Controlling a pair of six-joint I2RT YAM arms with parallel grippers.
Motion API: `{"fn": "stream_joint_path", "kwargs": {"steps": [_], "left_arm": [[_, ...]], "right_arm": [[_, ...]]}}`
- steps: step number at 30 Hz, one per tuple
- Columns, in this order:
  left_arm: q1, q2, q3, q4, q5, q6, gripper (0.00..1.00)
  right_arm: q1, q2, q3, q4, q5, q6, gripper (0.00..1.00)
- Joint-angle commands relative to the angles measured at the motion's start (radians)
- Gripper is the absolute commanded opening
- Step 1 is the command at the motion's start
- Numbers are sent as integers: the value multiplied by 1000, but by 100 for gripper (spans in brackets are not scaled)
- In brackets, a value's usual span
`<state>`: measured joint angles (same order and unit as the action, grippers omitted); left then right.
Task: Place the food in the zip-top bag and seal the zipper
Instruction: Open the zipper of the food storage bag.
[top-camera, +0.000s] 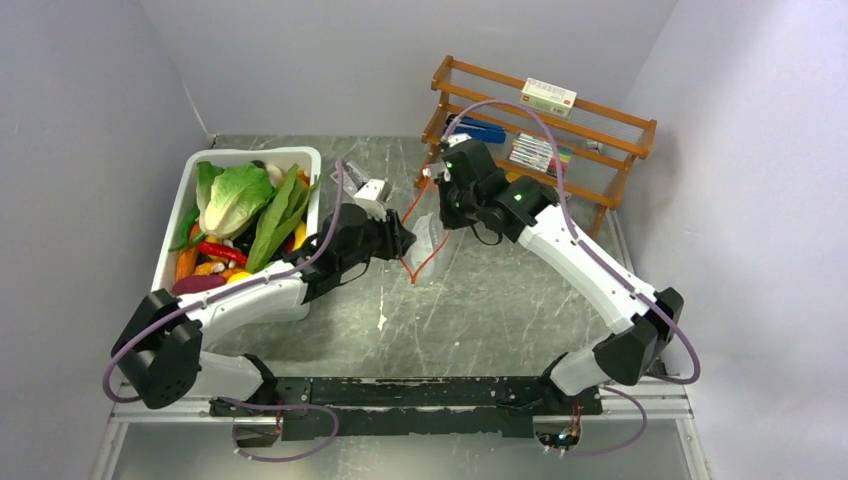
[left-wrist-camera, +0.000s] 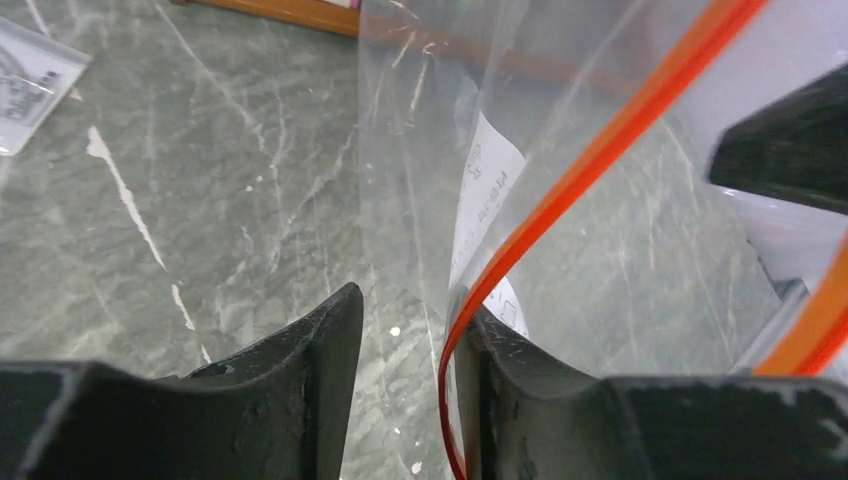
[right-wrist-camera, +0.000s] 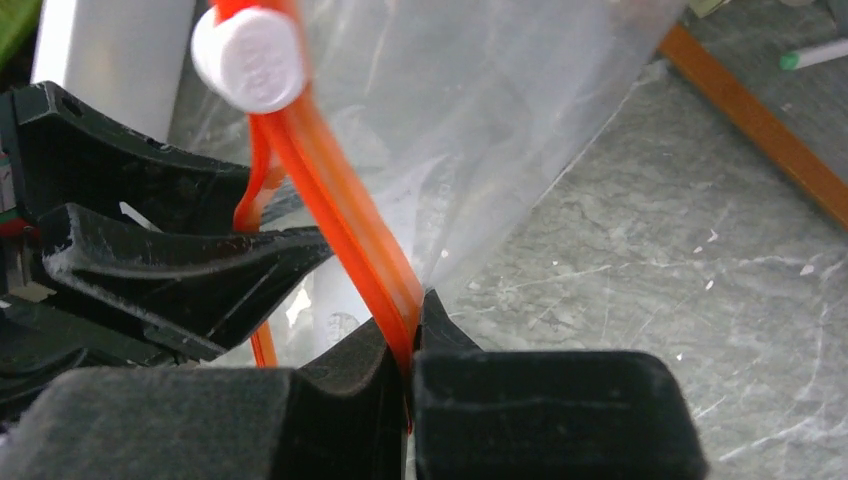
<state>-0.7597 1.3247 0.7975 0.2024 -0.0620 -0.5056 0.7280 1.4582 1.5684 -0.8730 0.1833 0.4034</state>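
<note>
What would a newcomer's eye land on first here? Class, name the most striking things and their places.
A clear plastic zip-top bag with a red-orange zipper strip is held mid-table between the two arms, the jaws of the right arm shut on that strip. At the left, a white plastic tub brims with colourful toy vegetables; a brown wooden rack stands back right.

Wooden rack at tabletop far right corner; white box, red-ended, on top rail; blue item, markers on shelf. White bin at left edge. Printed clear packet flat on tabletop.
</note>
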Motion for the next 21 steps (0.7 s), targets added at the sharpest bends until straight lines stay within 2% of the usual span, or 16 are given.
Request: {"fn": "stream_joint_path", "kwargs": {"steps": [1, 5, 10, 11, 12, 14, 17, 21], "left_arm": [[7, 15, 45, 54, 120, 35, 40], [7, 39, 70, 36, 112, 53, 45], [7, 63, 90, 35, 142, 64, 48], [7, 63, 88, 42, 145, 65, 45], [7, 61, 84, 49, 145, 66, 36], [7, 43, 71, 62, 126, 57, 9], [7, -1, 29, 113, 91, 10, 7], [7, -26, 4, 126, 58, -70, 7]], "right_arm": [[0, 29, -25, -3, -100, -93, 0], [-1, 44, -40, -21, -141, -129, 0], [-1, 67, -41, -55, -116, -149, 0], [0, 68, -39, -53, -114, -149, 0], [0, 68, -35, -51, -114, -148, 0], [1, 68, -19, -53, -73, -122, 1], [5, 43, -30, -16, 39, -33, 15], [25, -52, -175, 131, 80, 67, 33]]}}
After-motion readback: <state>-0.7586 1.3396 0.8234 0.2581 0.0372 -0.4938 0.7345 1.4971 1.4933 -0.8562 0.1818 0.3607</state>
